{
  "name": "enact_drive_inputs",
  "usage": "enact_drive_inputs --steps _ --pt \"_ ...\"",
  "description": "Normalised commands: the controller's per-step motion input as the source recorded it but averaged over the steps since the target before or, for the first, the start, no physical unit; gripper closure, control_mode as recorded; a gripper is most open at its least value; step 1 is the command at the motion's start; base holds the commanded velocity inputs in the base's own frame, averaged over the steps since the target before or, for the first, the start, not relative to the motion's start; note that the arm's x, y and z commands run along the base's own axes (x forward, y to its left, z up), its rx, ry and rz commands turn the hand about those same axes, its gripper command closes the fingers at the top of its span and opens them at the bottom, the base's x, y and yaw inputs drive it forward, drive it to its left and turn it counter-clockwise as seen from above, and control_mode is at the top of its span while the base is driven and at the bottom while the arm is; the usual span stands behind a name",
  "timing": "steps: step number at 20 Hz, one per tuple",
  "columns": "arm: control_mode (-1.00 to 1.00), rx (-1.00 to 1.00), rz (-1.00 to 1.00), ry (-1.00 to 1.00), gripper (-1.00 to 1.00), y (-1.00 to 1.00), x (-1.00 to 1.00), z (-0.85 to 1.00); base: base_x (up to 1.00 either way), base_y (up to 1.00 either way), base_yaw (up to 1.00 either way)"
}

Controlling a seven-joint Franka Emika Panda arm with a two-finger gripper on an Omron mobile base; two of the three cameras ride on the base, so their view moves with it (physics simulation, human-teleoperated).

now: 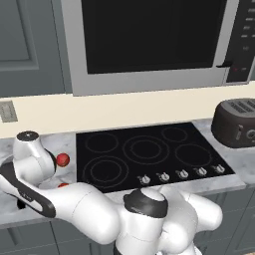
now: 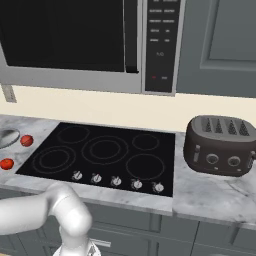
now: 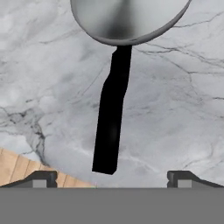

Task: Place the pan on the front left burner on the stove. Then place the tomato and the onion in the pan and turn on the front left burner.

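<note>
The silver-grey pan (image 3: 127,22) lies on the marble counter, its long black handle (image 3: 111,118) pointing toward my gripper (image 3: 113,181). The gripper is open, and the handle's end sits below the two finger tips, apart from both. In the right base view the pan's rim (image 2: 7,137) shows at the far left, left of the stove (image 2: 150,165). Beside it are the duller onion (image 2: 26,141) and the bright tomato (image 2: 6,163). The front left burner (image 2: 54,160) is bare. From the left base view, the onion (image 1: 63,159) and tomato (image 1: 63,185) lie left of the burner (image 1: 105,172), partly behind my arm.
A dark toaster (image 2: 220,145) stands on the counter right of the stove. A microwave (image 1: 149,40) hangs over the cooktop. Silver knobs (image 1: 182,174) line the stove's front edge. The counter edge and wooden floor (image 3: 17,170) show near my fingers.
</note>
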Motion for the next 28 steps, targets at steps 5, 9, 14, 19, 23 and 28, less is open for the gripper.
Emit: enact_drive_inputs --steps 5,9,14,19,23,28 --pt "-1.0 0.0 0.01 0.0 -1.0 0.17 0.06 -0.09 0.0 0.0 0.0" --pt "-1.0 0.0 0.0 0.0 -1.0 0.0 0.0 -0.15 0.0 0.0 0.0" --pt "-1.0 0.0 0.0 0.0 -1.0 0.0 0.0 -0.13 0.0 0.0 0.0" --pt "-1.0 0.0 0.0 0.0 -1.0 0.04 0.05 -0.18 0.0 0.0 0.0" --pt "-1.0 0.0 0.0 0.0 -1.0 0.05 0.1 -0.22 0.0 0.0 0.0" --pt "-1.0 0.0 0.0 0.0 -1.0 0.04 0.11 -0.13 0.0 0.0 0.0"
